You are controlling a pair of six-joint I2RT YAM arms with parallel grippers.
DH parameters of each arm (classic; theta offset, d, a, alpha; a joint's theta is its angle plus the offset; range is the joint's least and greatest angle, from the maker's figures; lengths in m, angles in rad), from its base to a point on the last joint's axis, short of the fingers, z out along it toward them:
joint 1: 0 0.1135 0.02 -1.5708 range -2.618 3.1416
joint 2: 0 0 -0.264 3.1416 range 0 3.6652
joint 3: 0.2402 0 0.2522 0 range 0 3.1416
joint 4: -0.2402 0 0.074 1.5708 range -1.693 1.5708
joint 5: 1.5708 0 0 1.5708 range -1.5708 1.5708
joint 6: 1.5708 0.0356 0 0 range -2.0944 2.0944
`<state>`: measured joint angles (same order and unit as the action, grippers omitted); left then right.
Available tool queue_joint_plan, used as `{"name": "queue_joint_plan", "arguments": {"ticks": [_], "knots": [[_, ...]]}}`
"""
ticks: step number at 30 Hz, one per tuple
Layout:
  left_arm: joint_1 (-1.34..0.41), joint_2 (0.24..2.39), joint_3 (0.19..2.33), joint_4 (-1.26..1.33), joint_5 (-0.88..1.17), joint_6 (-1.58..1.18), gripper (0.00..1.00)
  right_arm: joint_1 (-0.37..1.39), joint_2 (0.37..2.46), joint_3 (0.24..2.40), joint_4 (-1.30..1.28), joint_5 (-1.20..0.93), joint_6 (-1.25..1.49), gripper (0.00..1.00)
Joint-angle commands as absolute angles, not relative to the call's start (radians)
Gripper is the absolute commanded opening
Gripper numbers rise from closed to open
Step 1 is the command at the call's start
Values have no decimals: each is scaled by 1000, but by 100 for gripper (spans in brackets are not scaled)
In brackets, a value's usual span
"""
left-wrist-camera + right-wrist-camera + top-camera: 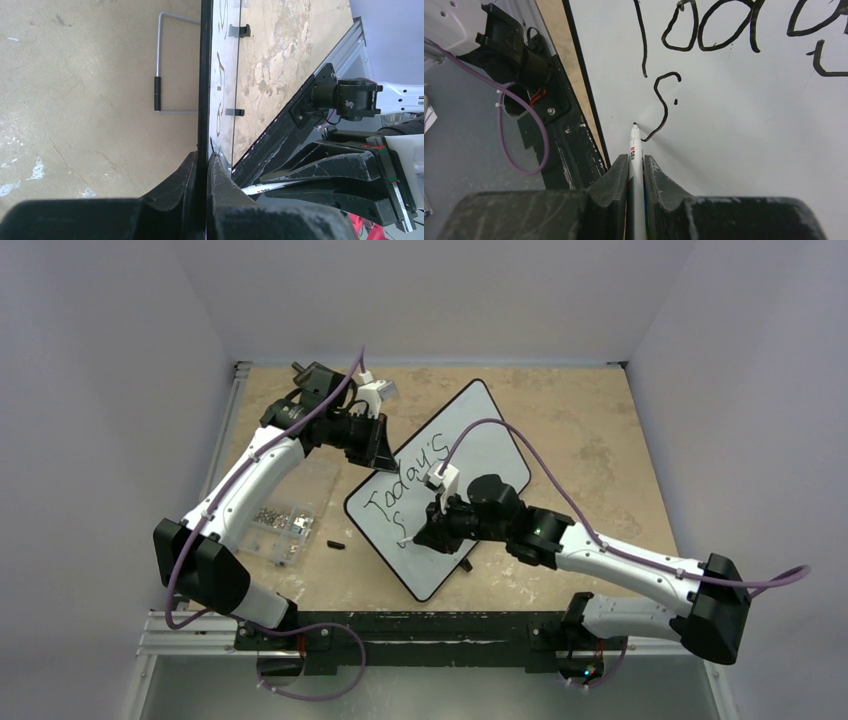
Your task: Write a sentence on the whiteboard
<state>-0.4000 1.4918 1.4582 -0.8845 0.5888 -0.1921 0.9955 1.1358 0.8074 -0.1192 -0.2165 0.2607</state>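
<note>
The whiteboard (492, 448) lies slanted in the middle of the table. The sentence (410, 474) reads "Today's" in black, with a lone "S" (398, 524) starting a second line. My left gripper (384, 454) is shut on the board's far-left rim. In the left wrist view its fingers (202, 158) pinch the black edge of the whiteboard (205, 75). My right gripper (636, 159) is shut on a white marker (635, 146). The marker's tip rests by the lower end of the "S" (664, 102) on the whiteboard (749, 130). In the top view this gripper (426, 534) hangs over the board's near-left part.
A clear plastic box of screws (284, 516) lies left of the board, under the left arm. A small black cap (334, 544) sits on the table beside it. A wire stand (159, 75) shows behind the board. Grey walls close three sides.
</note>
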Motion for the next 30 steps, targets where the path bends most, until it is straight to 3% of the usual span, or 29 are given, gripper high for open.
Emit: {"name": "queue_joint_plan", "arguments": {"ticks": [1, 30], "knots": [[-392, 1455, 1460, -848, 456, -189, 0, 996, 1095, 851, -53, -238, 266, 0], [-391, 1459, 1460, -848, 450, -187, 0, 996, 1124, 841, -44, -38, 279, 0]]}}
